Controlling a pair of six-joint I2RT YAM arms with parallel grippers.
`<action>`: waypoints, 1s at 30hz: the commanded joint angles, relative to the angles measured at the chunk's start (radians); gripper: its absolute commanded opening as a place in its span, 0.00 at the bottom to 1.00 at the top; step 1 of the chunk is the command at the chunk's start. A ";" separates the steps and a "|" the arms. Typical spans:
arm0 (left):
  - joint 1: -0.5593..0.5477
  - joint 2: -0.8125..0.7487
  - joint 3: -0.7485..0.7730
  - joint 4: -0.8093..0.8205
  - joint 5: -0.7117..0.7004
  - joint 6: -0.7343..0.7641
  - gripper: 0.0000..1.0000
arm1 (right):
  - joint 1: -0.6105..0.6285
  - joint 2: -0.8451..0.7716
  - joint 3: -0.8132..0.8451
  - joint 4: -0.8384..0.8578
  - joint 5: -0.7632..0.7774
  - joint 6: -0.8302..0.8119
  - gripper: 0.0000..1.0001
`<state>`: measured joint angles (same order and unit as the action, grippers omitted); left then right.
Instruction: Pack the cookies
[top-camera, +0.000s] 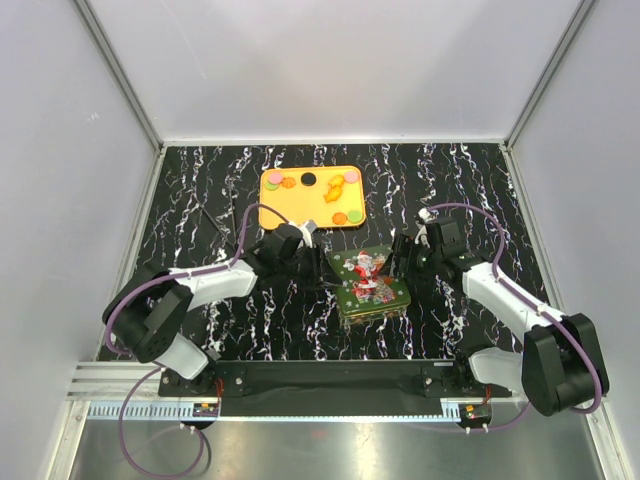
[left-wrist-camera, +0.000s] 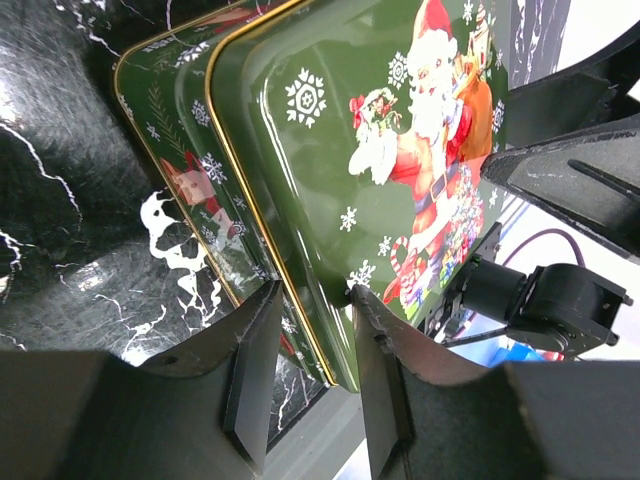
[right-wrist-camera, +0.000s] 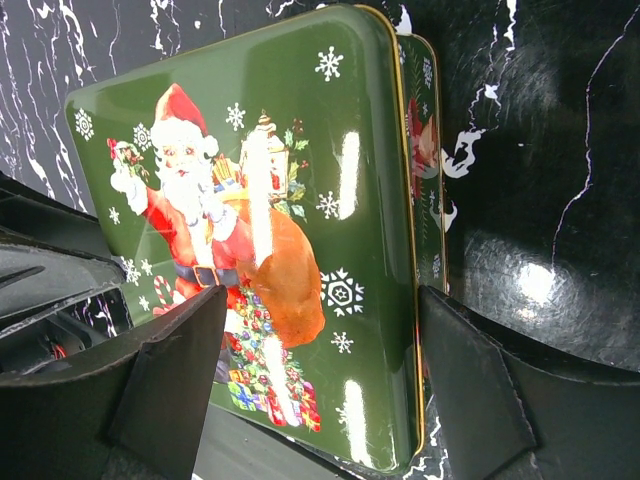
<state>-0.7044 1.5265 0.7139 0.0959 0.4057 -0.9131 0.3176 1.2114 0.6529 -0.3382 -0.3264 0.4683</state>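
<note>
The cookies (top-camera: 355, 213) are seen lying loose on an orange tray (top-camera: 300, 205) at the far middle of the black marbled bench (top-camera: 450, 190). Some are orange, one black cookie (top-camera: 309, 179) is noted near the tray's far edge, and pink-and-green ones are noted at its two far corners. No cookie is gripped by either claw. A green tin with a Santa lid (top-camera: 368, 275) is set on the bench just in front of the tray, between the two arms. From the left wrist the lid (left-wrist-camera: 380, 130) is seen offset from the tin's base (left-wrist-camera: 175, 150), whose own gold rim is exposed beside it. The left claw (left-wrist-camera: 313, 290) is drawn to a narrow gap, with the lid's gold-edged rim pinched between its fingers (left-wrist-camera: 255, 370). In the top view this claw (top-camera: 320, 260) is placed at the tin's left edge. The right claw (top-camera: 403, 262) is placed at the tin's right edge. From the right wrist the claw (right-wrist-camera: 320, 300) is seen spread wide, with a corner of the lid (right-wrist-camera: 270, 180) lying between its fingers (right-wrist-camera: 470, 380). A strip of the base (right-wrist-camera: 428, 150) is visible beyond the lid's rim. Whether the right fingers press on the tin cannot be told.
</note>
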 joint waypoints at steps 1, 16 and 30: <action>-0.009 -0.034 0.001 -0.013 -0.053 0.016 0.40 | 0.026 0.016 0.036 0.025 -0.011 0.003 0.83; -0.012 -0.049 -0.019 -0.013 -0.093 0.005 0.59 | 0.043 0.027 0.044 0.022 0.013 -0.002 0.83; -0.029 0.006 -0.001 0.037 -0.073 -0.010 0.63 | 0.087 0.033 0.070 -0.013 0.058 -0.010 0.83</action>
<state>-0.7254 1.5177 0.7044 0.0738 0.3351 -0.9173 0.3824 1.2411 0.6815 -0.3450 -0.2955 0.4671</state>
